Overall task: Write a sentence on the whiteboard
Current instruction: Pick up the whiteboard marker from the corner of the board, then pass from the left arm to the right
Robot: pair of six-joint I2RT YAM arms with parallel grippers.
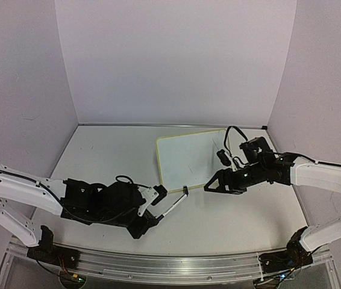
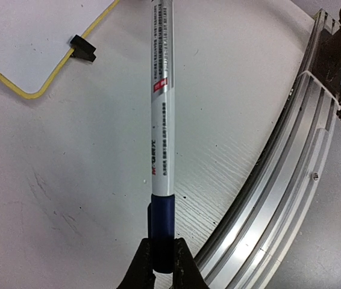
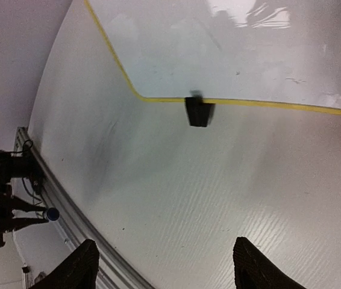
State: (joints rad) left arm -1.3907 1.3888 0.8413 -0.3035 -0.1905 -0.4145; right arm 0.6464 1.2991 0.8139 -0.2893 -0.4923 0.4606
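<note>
White: one whiteboard (image 1: 188, 159), two clip feet (image 3: 199, 111) | left claw (image 2: 162, 260) clamps one marker (image 2: 160, 120) | right claw (image 3: 167, 268) apart

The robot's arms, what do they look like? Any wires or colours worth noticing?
Both the left arm and right arm have smooth white shell links joined by bulky black joints and wrists. Loose black cables loop over the right wrist. Each ends in two tapered black fingers. No markings are legible.

whiteboard (image 3: 231, 54): looked glossy, smooth, reflective | table (image 3: 206, 192): was matt white, finely ribbed | rail (image 2: 273, 198): looked brushed metal | marker (image 2: 160, 120): had shiny plastic barrel | clip (image 3: 199, 111): looked matt black plastic
</note>
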